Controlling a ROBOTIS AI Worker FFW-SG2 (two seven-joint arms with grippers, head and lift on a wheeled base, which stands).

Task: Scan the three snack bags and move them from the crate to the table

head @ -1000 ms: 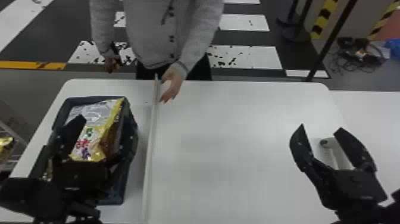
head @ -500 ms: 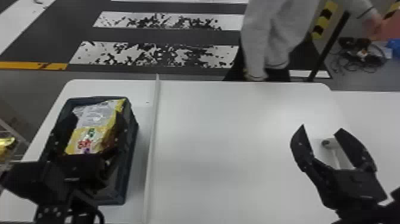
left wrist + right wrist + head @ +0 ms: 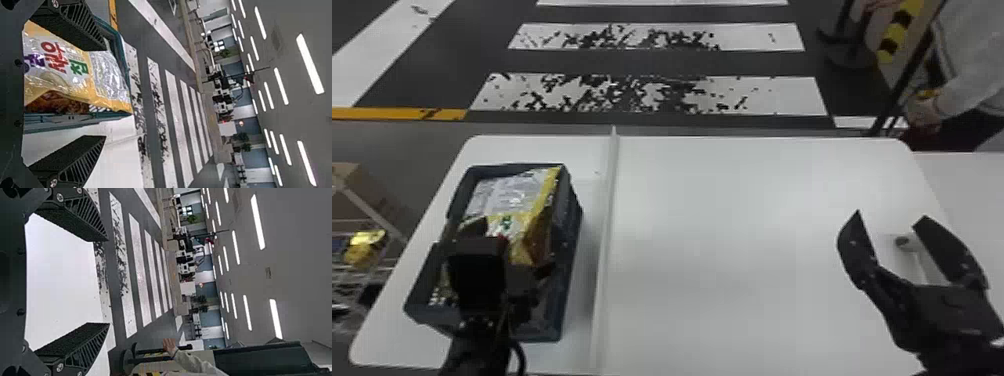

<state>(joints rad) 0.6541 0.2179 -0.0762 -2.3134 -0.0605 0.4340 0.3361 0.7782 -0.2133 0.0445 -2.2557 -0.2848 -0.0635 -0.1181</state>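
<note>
Has the left gripper point(image 3: 514, 227) over the crate point(image 3: 567, 290) at left of the head view, with jaws spread wide. Shows, in the left wrist view, the yellow-and-silver snack bag point(image 3: 504, 195) inside the crate, overlapped by one jaw; cannot tell if touching. Holds the right gripper point(image 3: 890, 215) at lower right over the bench point(image 3: 732, 260), jaws parted.

Glossy yellow-and-silver snack bag point(image 3: 504, 195) is lying printed side up in dark crate point(image 3: 432, 313), far end. Speckled packaging point(image 3: 439, 295) is showing toward crate's near-left corner; separate bag unclear.
</note>
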